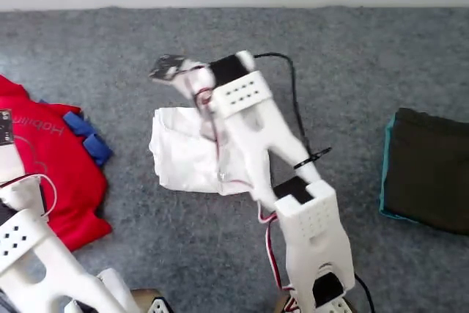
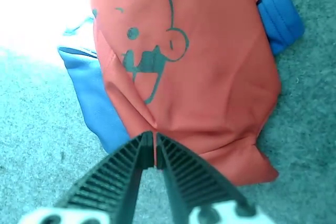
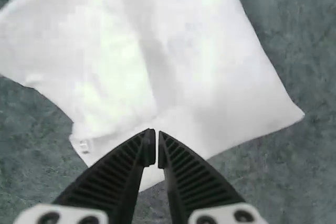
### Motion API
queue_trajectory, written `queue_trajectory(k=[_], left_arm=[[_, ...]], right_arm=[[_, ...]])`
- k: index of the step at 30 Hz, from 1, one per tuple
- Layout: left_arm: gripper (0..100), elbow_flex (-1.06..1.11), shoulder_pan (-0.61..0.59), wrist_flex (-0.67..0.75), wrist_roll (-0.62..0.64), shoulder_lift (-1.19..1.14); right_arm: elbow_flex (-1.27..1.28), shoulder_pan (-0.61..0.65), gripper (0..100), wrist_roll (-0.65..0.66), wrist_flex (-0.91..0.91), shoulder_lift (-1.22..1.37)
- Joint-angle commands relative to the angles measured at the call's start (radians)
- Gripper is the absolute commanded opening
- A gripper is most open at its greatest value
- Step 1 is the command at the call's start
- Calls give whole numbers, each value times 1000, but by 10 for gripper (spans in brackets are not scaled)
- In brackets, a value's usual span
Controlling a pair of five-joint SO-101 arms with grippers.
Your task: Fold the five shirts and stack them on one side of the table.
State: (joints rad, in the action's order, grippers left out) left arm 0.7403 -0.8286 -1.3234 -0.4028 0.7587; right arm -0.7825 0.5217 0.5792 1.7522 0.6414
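Note:
A folded white shirt (image 1: 183,155) lies in the middle of the grey table, partly hidden under an arm. My right gripper (image 3: 156,139) hangs shut just above the white shirt (image 3: 157,51), near one of its edges; the high view places this gripper (image 1: 170,68) over the shirt. A red shirt (image 1: 51,159) with a teal print lies at the left on top of a blue shirt (image 1: 89,137). My left gripper (image 2: 155,141) hovers shut over the edge of the red shirt (image 2: 210,77), beside the blue shirt (image 2: 97,108).
A stack of folded dark shirts (image 1: 429,170) with a teal edge sits at the right side. Grey carpet-like table surface (image 1: 366,56) stretches open at the back and between the piles. A black cable (image 1: 293,93) trails along the middle arm.

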Motion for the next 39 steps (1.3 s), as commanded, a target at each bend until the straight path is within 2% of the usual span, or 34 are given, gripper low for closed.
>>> queue_trajectory(k=[1, 5, 12, 15, 19, 23, 26, 31, 34, 39], left_arm=[[16, -8, 5, 14, -3, 21], [16, -10, 5, 21, -2, 21], [16, -13, 2, 26, -2, 21], [16, -33, -2, 20, -2, 21], [16, -51, 3, 25, -2, 21], [16, -62, 3, 25, -2, 21], [16, -59, 3, 25, -2, 21], [16, -58, 0, 21, -2, 21], [16, -58, -3, 20, -2, 21], [16, -58, -2, 20, -2, 21]], right_arm=[[-37, -54, 9, 9, 21, 25], [-40, 15, 9, 9, -16, 139], [-198, 317, 9, 5, 21, 186], [-345, 334, 9, 3, 42, 186], [-462, 257, 9, 3, 44, 186], [-434, 157, 9, 3, 44, 196], [-338, 134, 9, 3, 44, 197], [-190, 228, 9, -32, 44, 185], [-172, 321, 9, -81, 44, 196], [-172, 430, 9, -83, -2, 197]])
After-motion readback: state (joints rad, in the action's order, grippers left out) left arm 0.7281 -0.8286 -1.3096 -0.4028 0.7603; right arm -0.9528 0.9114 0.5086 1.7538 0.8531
